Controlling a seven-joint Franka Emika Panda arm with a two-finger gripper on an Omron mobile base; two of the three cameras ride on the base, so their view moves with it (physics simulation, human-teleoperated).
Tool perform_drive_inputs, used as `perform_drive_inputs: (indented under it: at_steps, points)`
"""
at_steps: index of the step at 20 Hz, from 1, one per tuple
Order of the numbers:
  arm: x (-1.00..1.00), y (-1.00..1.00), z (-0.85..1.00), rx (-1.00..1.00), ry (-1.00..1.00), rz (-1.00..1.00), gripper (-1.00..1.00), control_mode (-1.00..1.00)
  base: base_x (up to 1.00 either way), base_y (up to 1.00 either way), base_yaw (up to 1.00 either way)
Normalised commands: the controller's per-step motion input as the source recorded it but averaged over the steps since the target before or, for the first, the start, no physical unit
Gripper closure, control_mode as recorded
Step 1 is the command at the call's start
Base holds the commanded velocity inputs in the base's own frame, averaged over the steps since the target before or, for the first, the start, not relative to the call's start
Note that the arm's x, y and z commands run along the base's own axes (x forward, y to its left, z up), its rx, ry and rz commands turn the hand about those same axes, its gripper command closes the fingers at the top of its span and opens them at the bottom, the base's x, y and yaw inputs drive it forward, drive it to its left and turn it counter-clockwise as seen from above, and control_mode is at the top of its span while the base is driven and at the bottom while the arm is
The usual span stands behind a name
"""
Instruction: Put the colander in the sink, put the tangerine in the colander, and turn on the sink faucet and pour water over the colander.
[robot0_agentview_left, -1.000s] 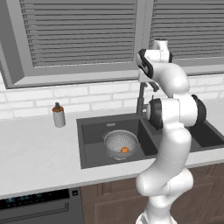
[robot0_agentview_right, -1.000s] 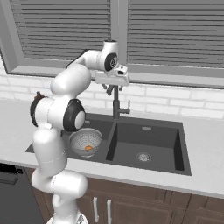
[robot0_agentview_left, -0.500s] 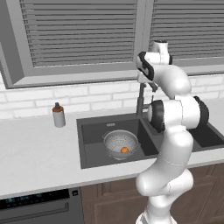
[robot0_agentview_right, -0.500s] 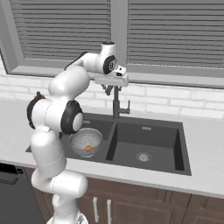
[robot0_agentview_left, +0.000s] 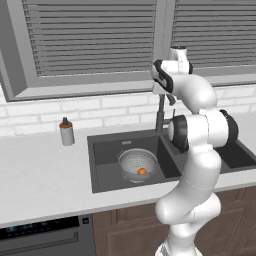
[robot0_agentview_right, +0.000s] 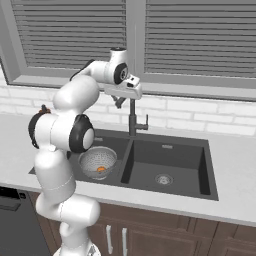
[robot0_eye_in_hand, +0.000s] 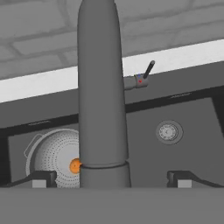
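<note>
Both jaws are standing wide open as your gripper (robot0_eye_in_hand: 109, 177) is straddling the sink faucet (robot0_eye_in_hand: 99, 87); the tangerine (robot0_agentview_left: 142, 171) is sitting in the colander (robot0_agentview_left: 137, 163).

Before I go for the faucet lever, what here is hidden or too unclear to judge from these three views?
- Left base view: the sink faucet is mostly in view, left of the arm; its lever shows only thinly, just beside the arm.
- Hand view: the spout covers part of the tangerine and of the colander.
- Right base view: the tool is too small to read its jaws; the arm hides part of the sink's left basin.
- No water stream can be made out anywhere.
</note>
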Motion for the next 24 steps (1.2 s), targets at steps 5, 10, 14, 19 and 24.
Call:
perform_drive_inputs:
  at_steps: [5, 10, 14, 19, 24]
  points:
    - [0.20, 0.44, -0.26, 0.04, 0.01, -0.12, -1.00, -1.00, 0.00, 0.00, 0.00]
    - [0.26, 0.46, -0.31, 0.05, 0.00, -0.11, -1.00, -1.00, 0.00, 0.00, 0.00]
    - [0.28, 0.40, -0.35, 0.06, 0.00, -0.12, -1.00, -1.00, 0.00, 0.00, 0.00]
    - [0.26, 0.33, -0.39, 0.03, 0.00, -0.12, -1.00, -1.00, 0.00, 0.00, 0.00]
    - [0.27, 0.26, -0.42, 0.01, 0.00, -0.12, -1.00, -1.00, 0.00, 0.00, 0.00]
